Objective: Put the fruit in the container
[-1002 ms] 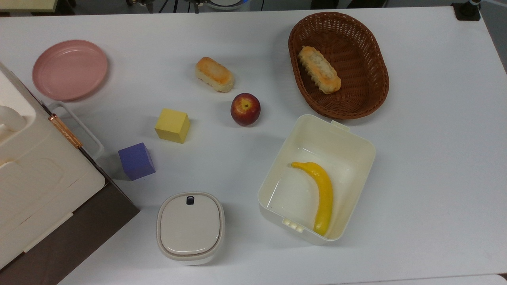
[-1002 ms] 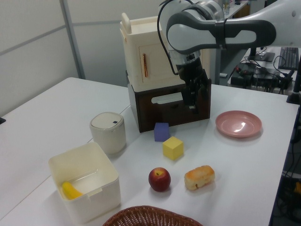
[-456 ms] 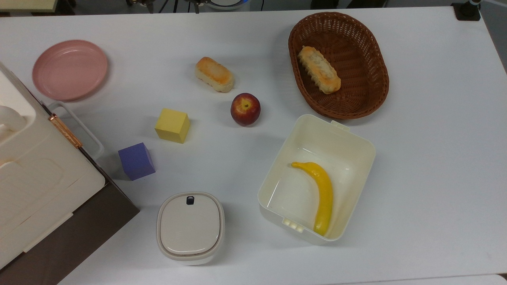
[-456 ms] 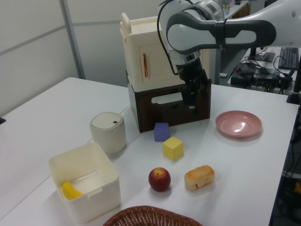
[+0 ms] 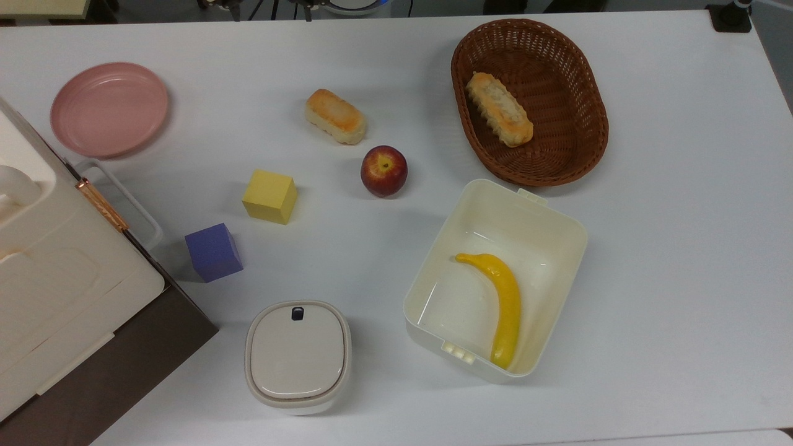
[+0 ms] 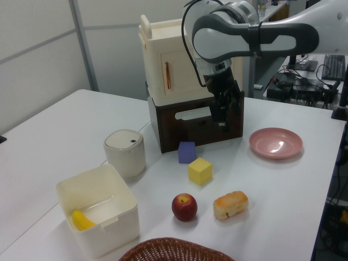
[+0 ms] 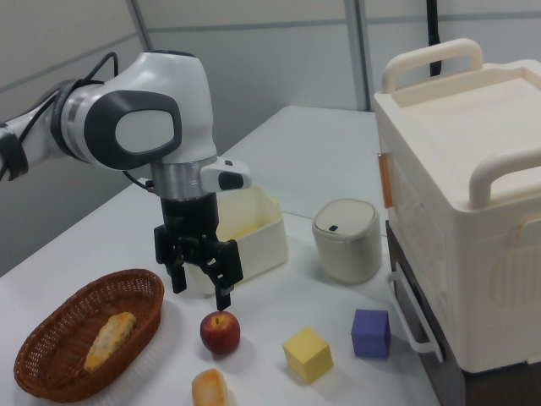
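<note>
Dark-red and round, the apple [image 5: 384, 171] sat on the white tabletop [image 5: 669, 260], between the bread roll [image 5: 335, 116] and the cream container [image 5: 560, 218], which held 1 banana [image 5: 503, 297]. It looked firm, smooth and light, apt to roll, so a grip across its widest part seemed safest. The tool [image 7: 201, 272] hung spread apart and empty, well above the tabletop; in the right view the apple lay just below it.
</note>
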